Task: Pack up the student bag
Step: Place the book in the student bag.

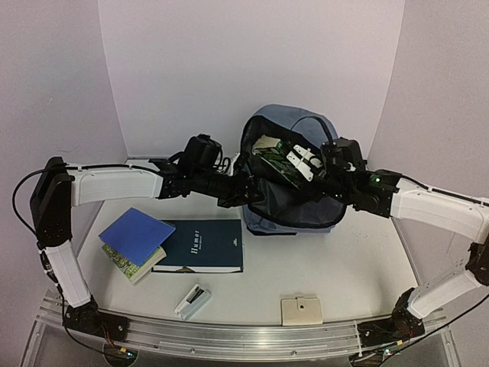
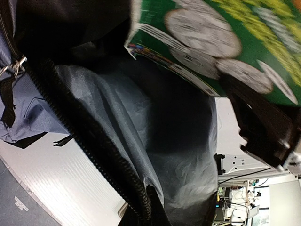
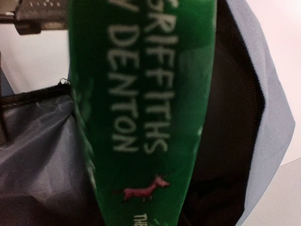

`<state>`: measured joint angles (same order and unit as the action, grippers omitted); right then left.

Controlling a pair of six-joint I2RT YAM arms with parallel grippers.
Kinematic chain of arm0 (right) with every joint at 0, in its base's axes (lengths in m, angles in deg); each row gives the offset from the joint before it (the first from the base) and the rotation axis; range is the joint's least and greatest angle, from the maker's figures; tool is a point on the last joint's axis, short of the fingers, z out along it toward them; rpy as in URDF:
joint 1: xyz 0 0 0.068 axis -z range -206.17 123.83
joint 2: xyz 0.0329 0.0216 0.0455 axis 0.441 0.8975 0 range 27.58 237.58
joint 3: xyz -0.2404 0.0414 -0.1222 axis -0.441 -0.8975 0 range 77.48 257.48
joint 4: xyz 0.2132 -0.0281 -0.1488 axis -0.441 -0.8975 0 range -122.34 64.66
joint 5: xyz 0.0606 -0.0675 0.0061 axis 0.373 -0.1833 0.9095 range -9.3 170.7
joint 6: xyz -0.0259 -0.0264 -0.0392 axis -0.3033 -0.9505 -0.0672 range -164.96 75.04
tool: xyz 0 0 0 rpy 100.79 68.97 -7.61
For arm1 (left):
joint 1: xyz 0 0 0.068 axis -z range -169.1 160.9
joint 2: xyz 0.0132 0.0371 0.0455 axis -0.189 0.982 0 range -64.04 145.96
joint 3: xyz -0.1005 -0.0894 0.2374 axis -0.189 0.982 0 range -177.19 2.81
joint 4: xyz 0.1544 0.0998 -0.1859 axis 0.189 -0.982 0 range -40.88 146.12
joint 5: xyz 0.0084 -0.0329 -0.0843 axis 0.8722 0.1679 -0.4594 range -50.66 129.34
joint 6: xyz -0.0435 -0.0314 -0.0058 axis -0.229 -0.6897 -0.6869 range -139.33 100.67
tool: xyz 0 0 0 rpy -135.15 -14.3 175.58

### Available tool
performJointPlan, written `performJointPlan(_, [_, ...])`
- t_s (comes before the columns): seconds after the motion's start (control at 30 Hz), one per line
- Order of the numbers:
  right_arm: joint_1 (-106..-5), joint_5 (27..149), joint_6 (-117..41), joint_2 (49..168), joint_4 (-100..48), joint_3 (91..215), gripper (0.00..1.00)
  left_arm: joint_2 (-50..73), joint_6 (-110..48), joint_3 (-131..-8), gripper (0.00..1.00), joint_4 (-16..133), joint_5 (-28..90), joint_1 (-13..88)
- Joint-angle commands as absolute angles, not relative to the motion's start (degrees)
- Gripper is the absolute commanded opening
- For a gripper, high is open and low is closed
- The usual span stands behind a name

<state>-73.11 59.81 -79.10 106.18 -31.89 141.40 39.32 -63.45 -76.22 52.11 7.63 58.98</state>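
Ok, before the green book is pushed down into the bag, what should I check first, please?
1. Right gripper closed on the green book: ok.
2. Left gripper closed on the rim of the student bag: ok.
3. Bag mouth held open: ok.
4. Book's end over the opening: ok.
5. Free room deep inside the bag: cannot tell, too dark.
6. Navy book lies apart from both arms: ok.
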Motion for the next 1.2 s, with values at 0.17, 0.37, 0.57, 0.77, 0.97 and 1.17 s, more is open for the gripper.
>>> performJointPlan(0.17, [-69.6, 56.6, -90.9, 112.9, -27.3, 148.5, 0.00, 33.5, -60.4, -74.3, 0.00, 51.7, 5.9, 59.8])
performJointPlan(0.37, [-68.0, 55.2, -96.6, 119.0, -37.7, 156.7, 0.00, 33.1, -59.8, -73.6, 0.00, 51.4, 5.9, 59.9])
performJointPlan(0.57, [-67.5, 55.6, -96.2, 125.0, -50.4, 166.4, 0.00, 33.1, -59.8, -72.8, 0.00, 52.0, 5.9, 59.9])
performJointPlan(0.77, [-67.5, 58.4, -96.4, 123.3, -54.5, 166.3, 0.00, 33.1, -59.7, -72.8, 0.00, 51.5, 7.1, 59.9])
performJointPlan(0.97, [-67.5, 58.7, -95.1, 120.6, -57.7, 164.1, 0.01, 33.1, -59.7, -72.7, 0.00, 51.3, 7.0, 59.9])
performJointPlan(1.17, [-67.5, 59.0, -93.6, 120.1, -57.6, 164.4, 0.23, 33.4, -59.9, -72.9, 0.00, 51.3, 6.5, 59.9])
